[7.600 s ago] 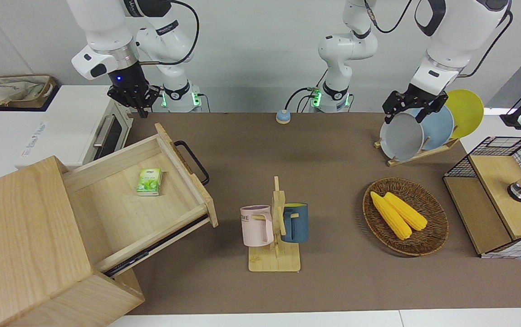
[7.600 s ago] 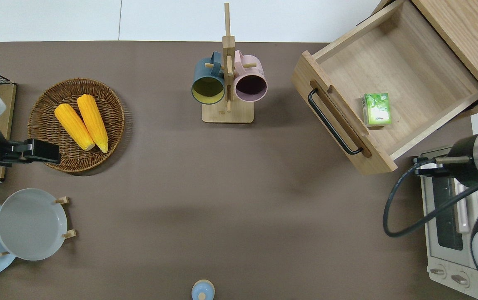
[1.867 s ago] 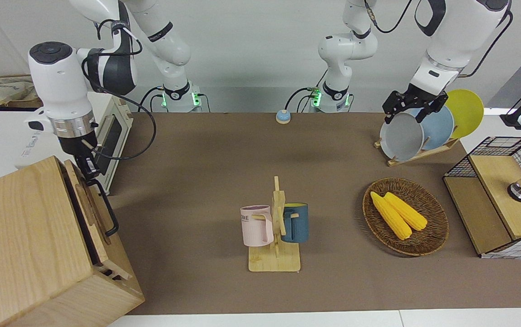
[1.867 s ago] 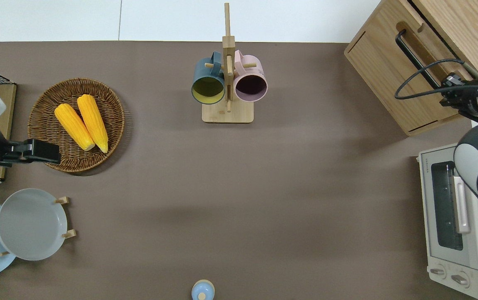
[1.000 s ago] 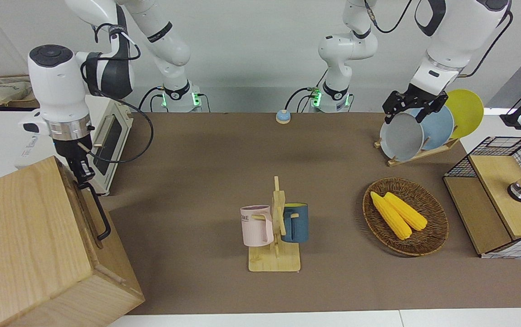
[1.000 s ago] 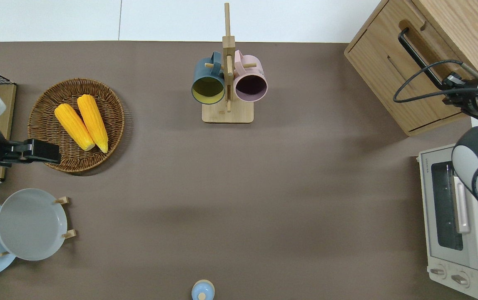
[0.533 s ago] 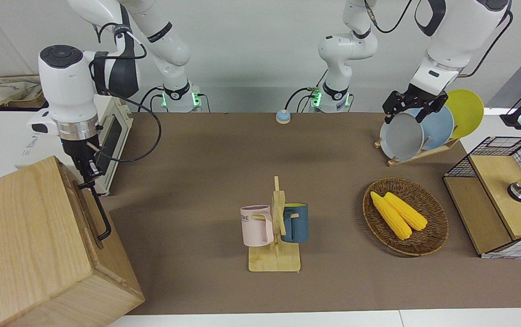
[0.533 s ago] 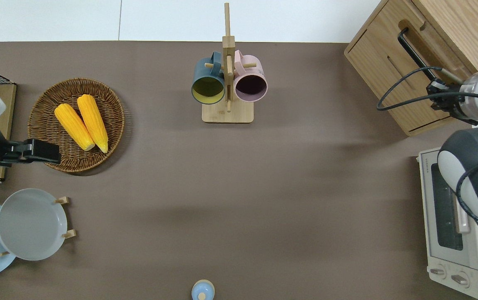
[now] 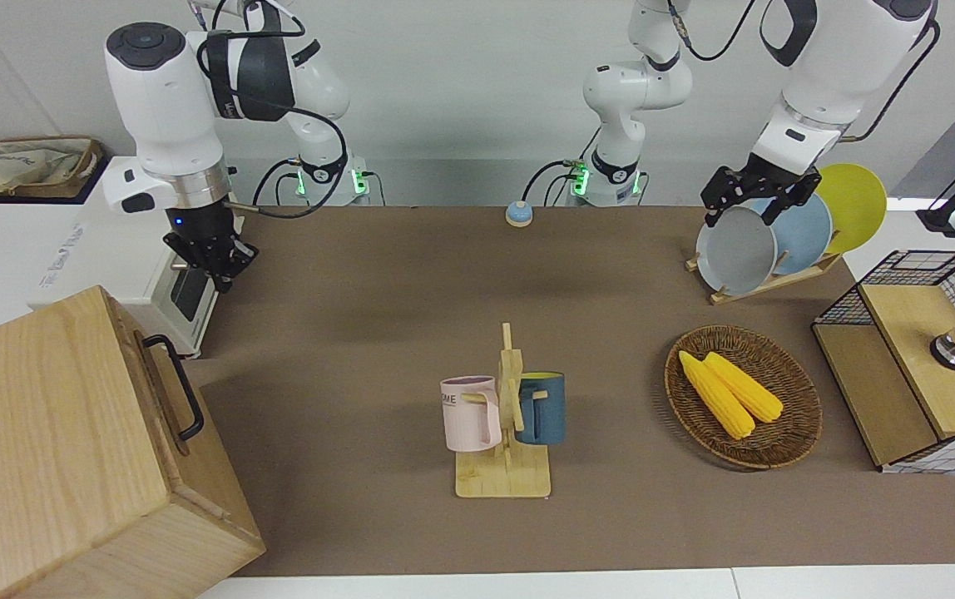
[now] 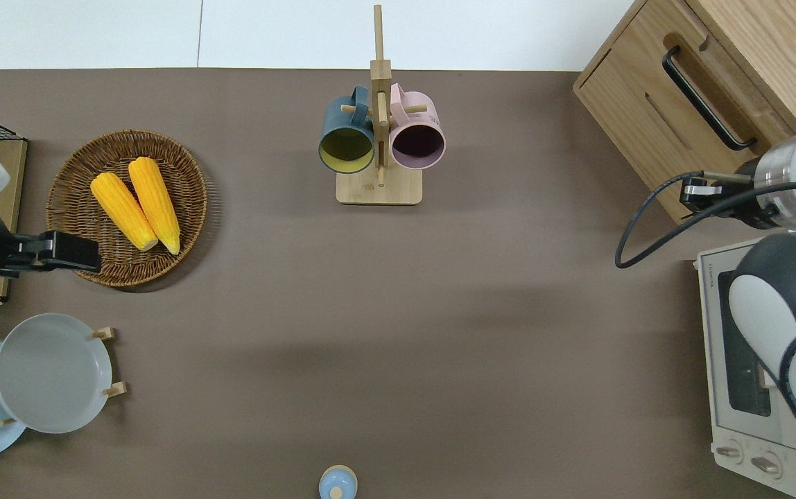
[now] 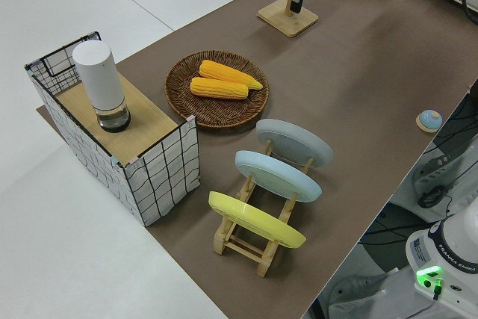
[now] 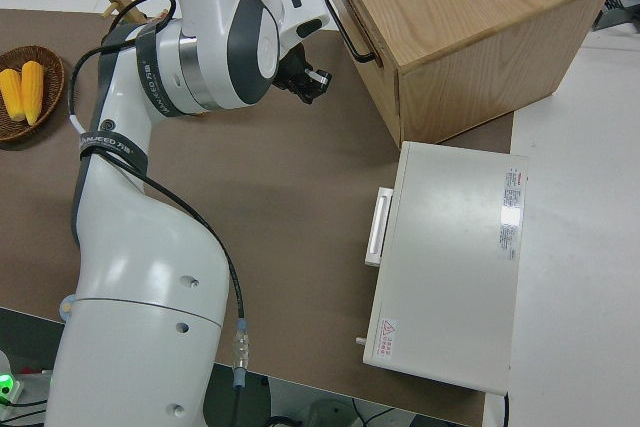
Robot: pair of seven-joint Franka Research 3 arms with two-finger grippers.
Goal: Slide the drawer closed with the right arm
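At the right arm's end of the brown-covered table (image 9: 378, 274), on the corner farthest from the robots, I see the big light-wood cabinet (image 9: 45, 433) with its wide shallow light-wood drawer (image 10: 699, 97) pushed fully in, front flush, black metal bar handle (image 10: 706, 97) sticking out. Beside it, nearer to the robots, sits the white toaster oven (image 12: 450, 267); my right side view shows its top with small print I cannot make out, and a red warning sticker.

My large white right arm (image 9: 165, 100) hangs clear of the handle, its black gripper (image 9: 210, 259) over the table edge between cabinet and oven. I cannot tell how its fingers stand. My left arm is parked, its gripper (image 9: 748, 195) open.

Only my front view shows letters "ME" on the pink mug (image 9: 471, 413) hung on the wooden mug tree (image 9: 507, 433).
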